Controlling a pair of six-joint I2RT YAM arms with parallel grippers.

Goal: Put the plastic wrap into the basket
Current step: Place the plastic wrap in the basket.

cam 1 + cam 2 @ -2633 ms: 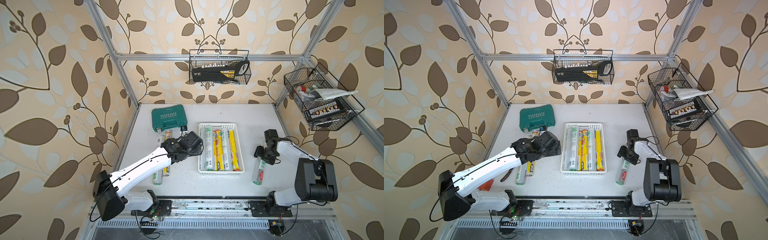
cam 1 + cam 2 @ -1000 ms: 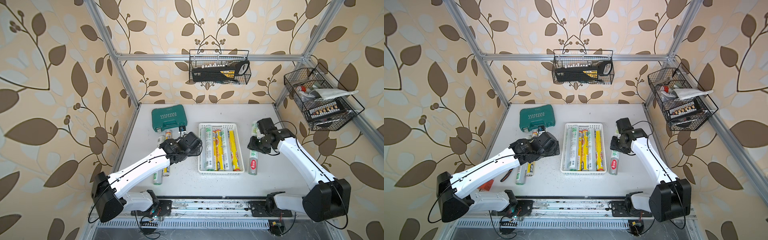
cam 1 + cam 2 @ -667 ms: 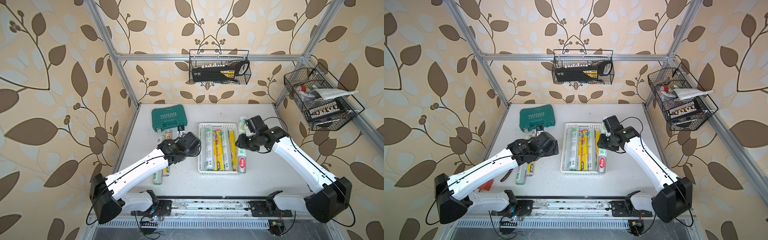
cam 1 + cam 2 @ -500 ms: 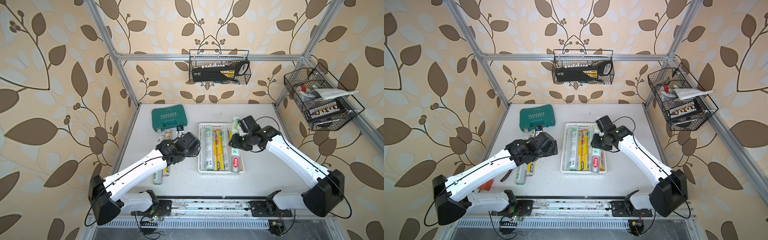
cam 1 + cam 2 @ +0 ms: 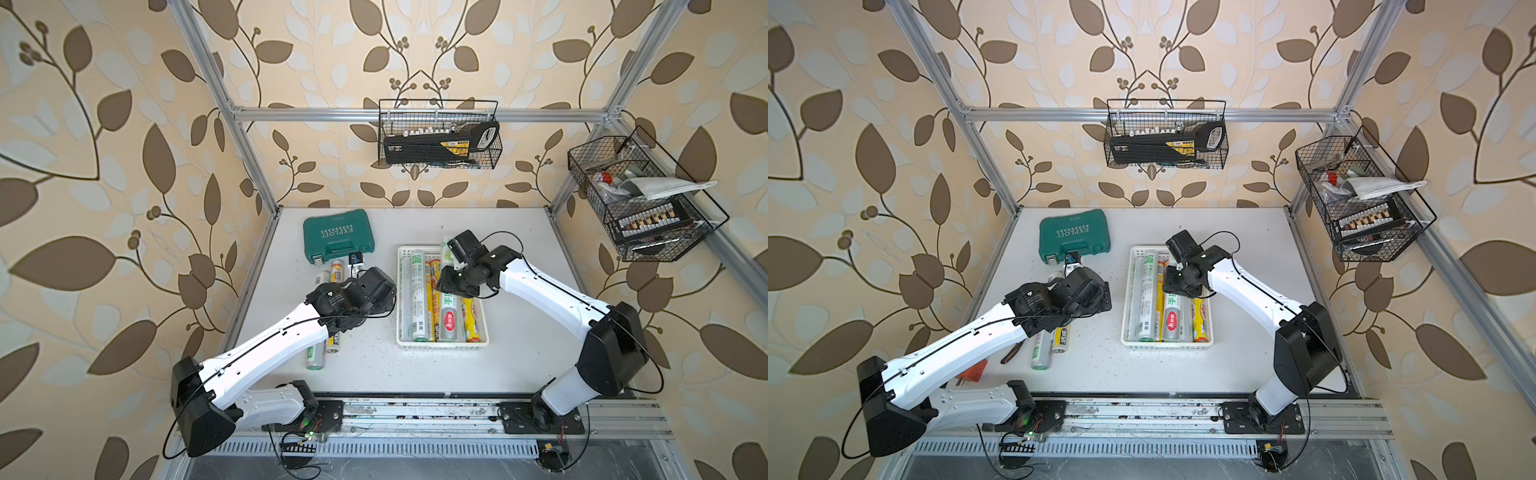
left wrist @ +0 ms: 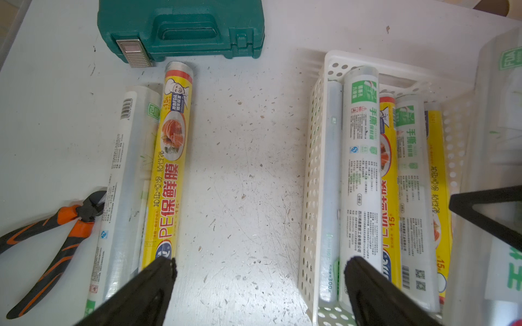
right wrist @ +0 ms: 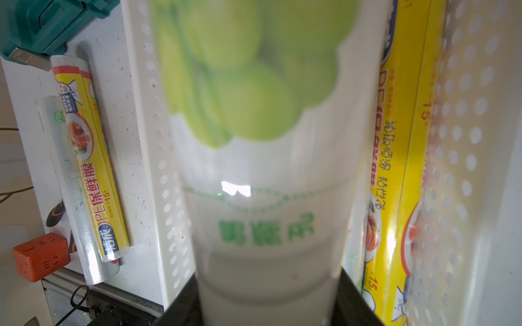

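The white perforated basket (image 5: 442, 344) (image 5: 1166, 345) sits mid-table with several rolls of plastic wrap lying lengthwise in it. My right gripper (image 5: 455, 282) (image 7: 268, 299) is shut on another silver-white and green roll (image 5: 451, 316) (image 7: 265, 169). It holds that roll lengthwise over the basket's rolls, whether touching them I cannot tell. Two loose rolls lie left of the basket, one yellow (image 6: 169, 169) and one silver (image 6: 127, 183). My left gripper (image 6: 260, 264) (image 5: 374, 291) hangs open over bare table between them and the basket wall (image 6: 313, 183).
A teal tool case (image 5: 337, 241) lies behind the loose rolls. Orange-handled pliers (image 6: 56, 240) and an orange power cube (image 7: 39, 256) sit at the front left. Black wire baskets (image 5: 438, 137) (image 5: 640, 203) hang on the back and right walls.
My right arm has lifted the roll from the table right of the basket and carried it leftward over the basket. The left arm has barely moved.
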